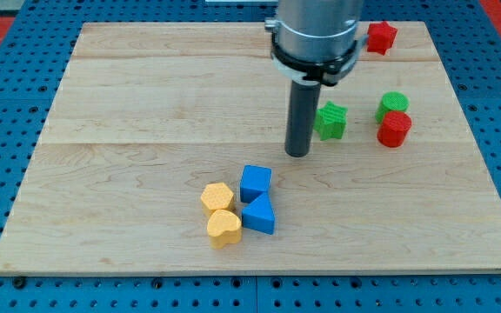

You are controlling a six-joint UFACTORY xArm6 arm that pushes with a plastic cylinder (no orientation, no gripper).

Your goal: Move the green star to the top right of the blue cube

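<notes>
The green star [330,120] lies on the wooden board right of centre. The blue cube [256,183] sits lower, near the board's middle, well below and left of the star. My tip [297,153] is just left of and slightly below the green star, close to it but with a small gap, and up and right of the blue cube.
A blue triangular block [259,214] touches the cube's lower side. Two yellow blocks [218,198] [224,228] sit left of it. A green cylinder [391,106] and a red cylinder [394,129] stand right of the star. A red star-like block [381,37] lies at the top right.
</notes>
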